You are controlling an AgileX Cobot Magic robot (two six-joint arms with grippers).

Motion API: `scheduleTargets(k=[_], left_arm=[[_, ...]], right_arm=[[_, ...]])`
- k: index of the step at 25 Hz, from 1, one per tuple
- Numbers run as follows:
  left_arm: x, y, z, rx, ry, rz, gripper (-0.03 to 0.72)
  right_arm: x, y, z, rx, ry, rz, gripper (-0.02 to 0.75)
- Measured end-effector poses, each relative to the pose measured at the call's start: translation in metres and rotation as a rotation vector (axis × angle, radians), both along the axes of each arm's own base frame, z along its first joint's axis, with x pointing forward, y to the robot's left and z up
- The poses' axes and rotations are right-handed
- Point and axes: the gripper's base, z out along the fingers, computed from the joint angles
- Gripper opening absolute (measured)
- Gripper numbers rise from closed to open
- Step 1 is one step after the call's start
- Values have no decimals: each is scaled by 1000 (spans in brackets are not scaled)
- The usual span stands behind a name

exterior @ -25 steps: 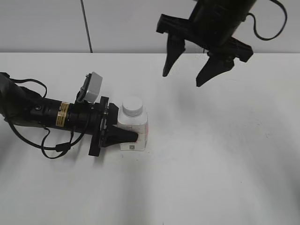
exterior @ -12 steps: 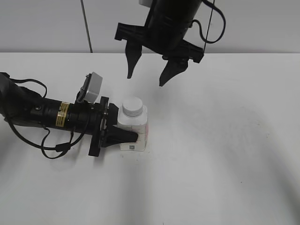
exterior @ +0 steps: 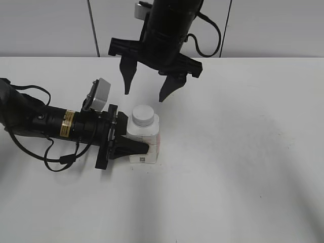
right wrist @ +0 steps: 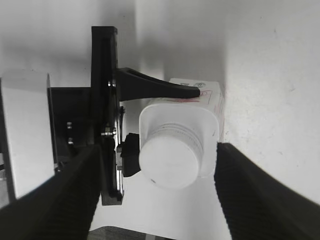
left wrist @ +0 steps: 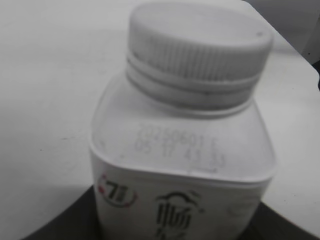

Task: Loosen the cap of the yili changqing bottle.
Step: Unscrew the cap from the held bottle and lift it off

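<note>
Left gripper point(exterior: 132, 142) clamps the yili changqing bottle point(exterior: 145, 142) upright on the white table point(exterior: 243, 167), left of centre; cap point(exterior: 143, 114) on (ribbed rim visible); right gripper point(exterior: 147, 92) hangs w/ jaws spread just above, no contact.

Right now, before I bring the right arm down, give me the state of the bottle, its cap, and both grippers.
yili changqing bottle: upright on the table, clamped at the body.
cap: on the neck, nothing touching it.
left gripper: shut on the bottle.
right gripper: open, above the cap, not touching.
</note>
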Motion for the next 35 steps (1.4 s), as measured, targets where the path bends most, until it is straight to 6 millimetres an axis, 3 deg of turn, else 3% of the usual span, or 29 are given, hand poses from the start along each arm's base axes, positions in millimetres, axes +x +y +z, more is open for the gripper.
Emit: scheduleTargets(k=[9,30,35], left_arm=[[0,0,0,0,0,-2,344],[-1,0,0,1,0,-8,343],[-1,0,0,1,0,-8,343]], right_arm=[[-10,14,-9,-37,0,29,552],[-11,14,-34,-82,56,24,552],[-10,16,-40,-83,73,22,506]])
